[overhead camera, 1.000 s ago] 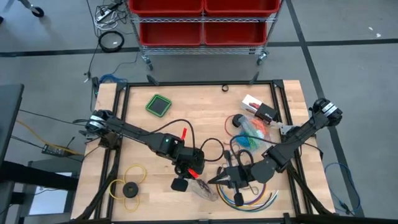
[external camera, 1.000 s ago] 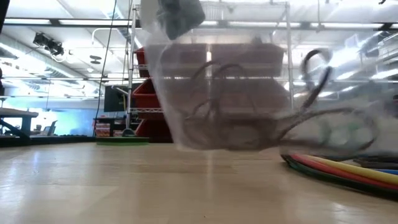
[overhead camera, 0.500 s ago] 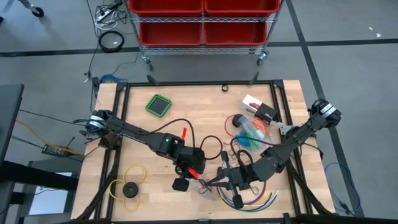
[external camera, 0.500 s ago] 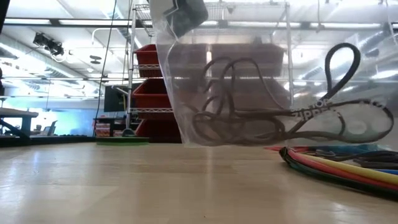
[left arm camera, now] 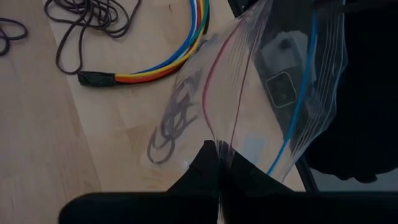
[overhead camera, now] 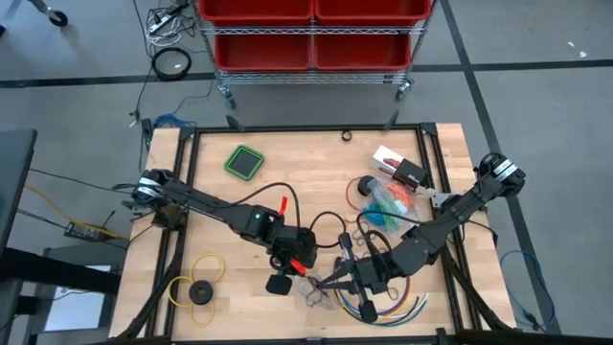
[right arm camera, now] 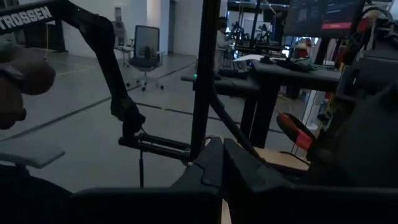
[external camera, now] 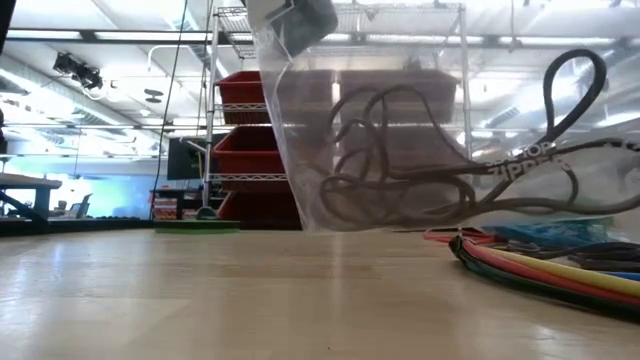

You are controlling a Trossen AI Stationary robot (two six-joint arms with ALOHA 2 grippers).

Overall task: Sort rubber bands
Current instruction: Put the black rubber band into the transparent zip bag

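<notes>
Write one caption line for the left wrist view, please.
Left gripper shut on a clear zip bag holding dark rubber bands.

Even overhead light fills the high view, with soft, short shadows on the table (overhead camera: 316, 172). In the low view, ceiling lights glare through the clear bag (external camera: 400, 130), washing out the background. The right wrist view is dim, its fingers (right arm camera: 214, 165) blurred silhouettes.
</notes>
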